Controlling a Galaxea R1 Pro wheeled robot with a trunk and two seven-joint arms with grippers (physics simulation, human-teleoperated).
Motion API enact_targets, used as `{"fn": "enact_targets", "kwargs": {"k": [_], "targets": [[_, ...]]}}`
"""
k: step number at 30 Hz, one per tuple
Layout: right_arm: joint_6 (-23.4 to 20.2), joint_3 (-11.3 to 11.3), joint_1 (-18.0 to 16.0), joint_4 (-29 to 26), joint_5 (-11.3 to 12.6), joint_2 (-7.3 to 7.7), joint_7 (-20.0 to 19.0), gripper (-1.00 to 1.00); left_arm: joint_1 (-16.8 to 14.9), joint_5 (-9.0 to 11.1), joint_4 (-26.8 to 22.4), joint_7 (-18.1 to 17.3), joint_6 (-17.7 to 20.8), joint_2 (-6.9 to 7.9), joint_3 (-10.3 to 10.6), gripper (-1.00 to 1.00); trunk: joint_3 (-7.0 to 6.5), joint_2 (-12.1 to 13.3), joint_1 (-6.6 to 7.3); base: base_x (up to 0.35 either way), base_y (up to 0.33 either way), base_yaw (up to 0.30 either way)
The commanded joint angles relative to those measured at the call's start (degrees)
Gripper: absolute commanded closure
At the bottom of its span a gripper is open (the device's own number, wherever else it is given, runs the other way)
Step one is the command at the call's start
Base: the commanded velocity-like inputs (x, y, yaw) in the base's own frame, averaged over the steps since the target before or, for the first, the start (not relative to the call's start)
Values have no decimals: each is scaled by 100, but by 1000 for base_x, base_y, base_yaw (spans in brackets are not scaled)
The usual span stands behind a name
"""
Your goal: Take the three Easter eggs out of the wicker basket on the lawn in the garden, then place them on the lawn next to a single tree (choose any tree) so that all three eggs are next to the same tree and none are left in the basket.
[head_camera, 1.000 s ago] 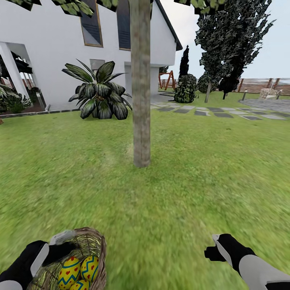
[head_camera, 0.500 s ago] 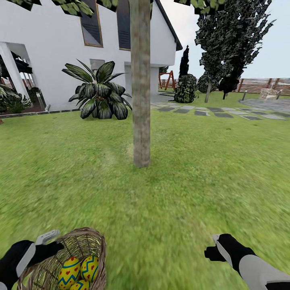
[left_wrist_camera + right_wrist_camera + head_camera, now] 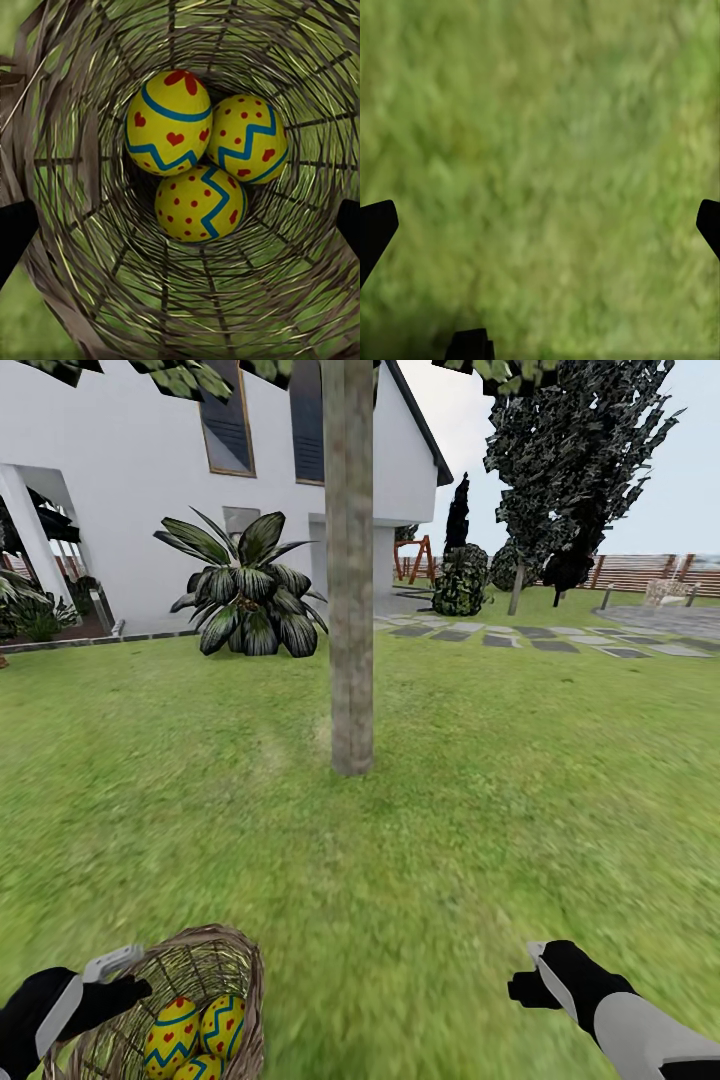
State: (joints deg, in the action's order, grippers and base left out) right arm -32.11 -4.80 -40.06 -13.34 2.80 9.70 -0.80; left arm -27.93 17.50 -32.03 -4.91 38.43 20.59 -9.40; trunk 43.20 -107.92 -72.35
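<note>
The wicker basket [image 3: 215,960] sits on the lawn [image 3: 450,840] at the bottom left of the head view. Three Easter eggs lie in it, yellow with blue zigzags and red dots: one [image 3: 168,121] bears a red flower, another [image 3: 247,139] rests beside it, and the third [image 3: 199,204] touches both. My left gripper [image 3: 130,978] is open at the basket's left rim, and the left wrist view looks straight down into the basket, with dark fingertips [image 3: 15,232] at its edges. My right gripper [image 3: 522,972] hangs open over bare grass [image 3: 540,150]. The tree [image 3: 350,610] stands straight ahead.
A white house [image 3: 130,510] and a palm-like plant [image 3: 245,600] stand behind the tree to the left. Stepping stones [image 3: 540,635], dark conifers [image 3: 570,470] and a slatted fence [image 3: 640,572] lie at the far right. Open grass stretches between the basket and the trunk.
My left gripper has drawn back to the left from above the basket to its left rim. The basket, the eggs, the right arm and the camera have stayed still.
</note>
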Motion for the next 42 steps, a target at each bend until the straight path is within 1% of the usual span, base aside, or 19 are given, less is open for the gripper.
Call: {"fn": "enact_targets", "kwargs": {"k": [1,10,20,35,42], "targets": [[-32,-48,-1,-11,28,9,-8,-100,-2,-12,-5,-28,33,-8,-30,-100,6,-3,1,0,0,0],[-32,-48,-1,-11,28,14,-8,-100,-6,1,-9,-29,-23,-27,-55,-100,6,-3,1,10,0,0],[-40,-47,-1,-11,28,22,-11,-100,-3,-1,4,-29,-33,-46,-53,-100,6,-3,1,232,0,0],[-41,-48,-1,-11,28,4,-8,-100,-3,8,4,-30,-36,-65,-53,-100,6,-3,1,9,0,0],[-41,-54,-1,-7,21,-3,-6,-100,-2,8,4,-16,-27,-171,-53,-100,6,-3,1,0,0,0]]}}
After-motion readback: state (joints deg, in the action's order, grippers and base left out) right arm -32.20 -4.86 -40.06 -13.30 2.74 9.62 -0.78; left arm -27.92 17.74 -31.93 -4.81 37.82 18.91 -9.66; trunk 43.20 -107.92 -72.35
